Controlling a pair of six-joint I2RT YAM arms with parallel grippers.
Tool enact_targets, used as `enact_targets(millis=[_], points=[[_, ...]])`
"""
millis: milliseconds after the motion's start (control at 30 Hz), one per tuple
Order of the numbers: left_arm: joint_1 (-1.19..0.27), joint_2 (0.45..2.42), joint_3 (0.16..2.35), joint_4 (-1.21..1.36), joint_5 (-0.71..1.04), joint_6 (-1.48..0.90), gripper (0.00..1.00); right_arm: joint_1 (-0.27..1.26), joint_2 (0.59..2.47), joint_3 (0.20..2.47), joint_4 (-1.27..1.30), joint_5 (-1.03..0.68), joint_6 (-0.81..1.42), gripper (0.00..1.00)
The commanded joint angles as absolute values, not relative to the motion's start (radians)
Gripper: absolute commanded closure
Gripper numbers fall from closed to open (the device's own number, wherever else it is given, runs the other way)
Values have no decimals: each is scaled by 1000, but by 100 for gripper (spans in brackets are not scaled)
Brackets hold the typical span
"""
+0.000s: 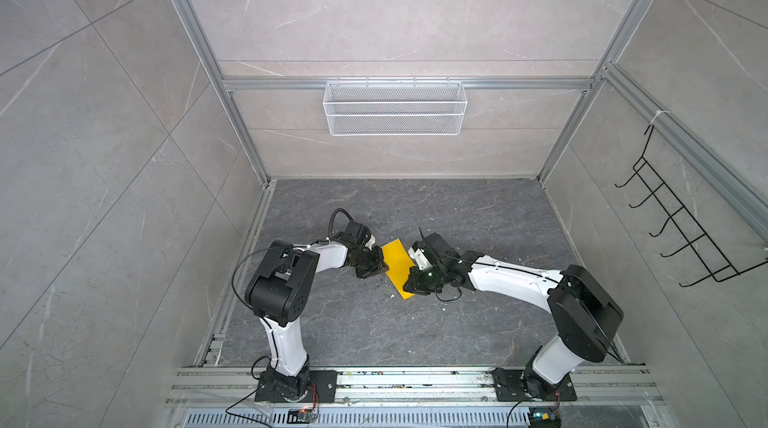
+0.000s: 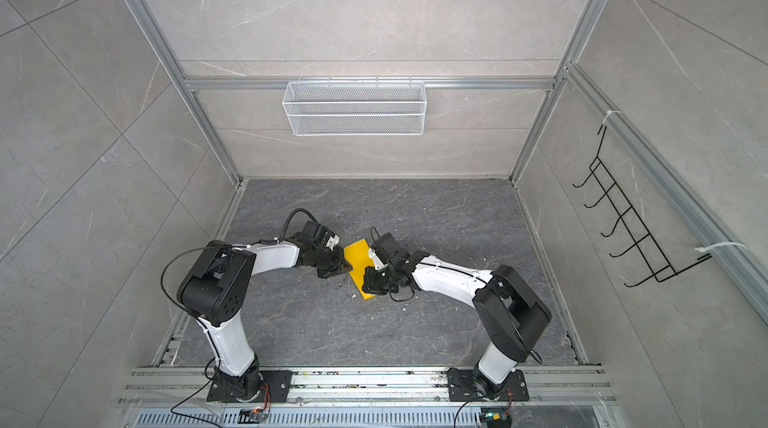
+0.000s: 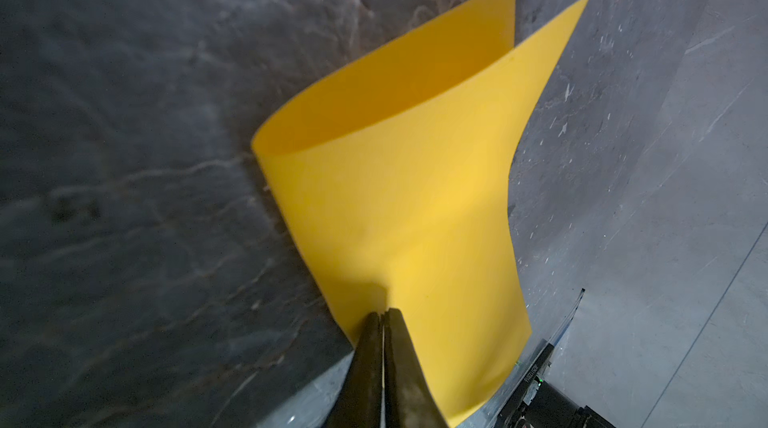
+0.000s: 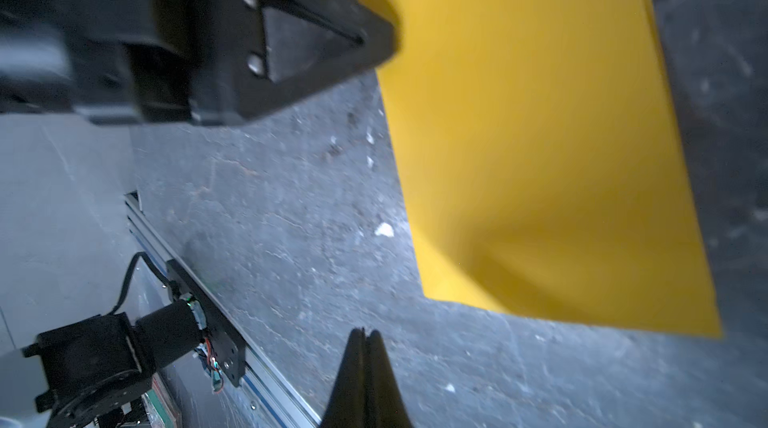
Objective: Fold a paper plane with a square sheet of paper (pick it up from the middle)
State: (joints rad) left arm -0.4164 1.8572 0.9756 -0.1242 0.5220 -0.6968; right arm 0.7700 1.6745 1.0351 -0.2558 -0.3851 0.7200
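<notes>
The left claw [image 3: 383,315] pinched the middle of the paper [image 3: 399,197] so it curled doubled over the desk [image 3: 124,155]. The right claw [image 4: 365,334], pressed shut and apparently empty, sat beside it, ready to flatten the bend.

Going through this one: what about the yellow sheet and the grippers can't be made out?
- Left wrist view: the left gripper pinches the square sheet of paper; its near corner runs off the frame edge.
- Right wrist view: the sheet is blurred, its far end cut by the frame; the right gripper is shut, apart from it.
- Both top views: the right gripper's tips are hidden beneath its own body.
- White specks: too small to identify.
</notes>
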Motion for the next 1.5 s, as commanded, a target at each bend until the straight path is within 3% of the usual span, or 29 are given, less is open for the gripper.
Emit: enact_targets(millis=[0, 633, 1467], points=[[-411, 1859, 973, -178, 503, -668, 90, 767, 1770, 1128, -234, -350, 690, 94], [-413, 1841, 1073, -282, 520, -491, 84, 753, 2014, 1250, -364, -314, 658, 94], [-354, 1968, 1204, -394, 399, -389, 87, 751, 2040, 1232, -404, -307, 651, 94]])
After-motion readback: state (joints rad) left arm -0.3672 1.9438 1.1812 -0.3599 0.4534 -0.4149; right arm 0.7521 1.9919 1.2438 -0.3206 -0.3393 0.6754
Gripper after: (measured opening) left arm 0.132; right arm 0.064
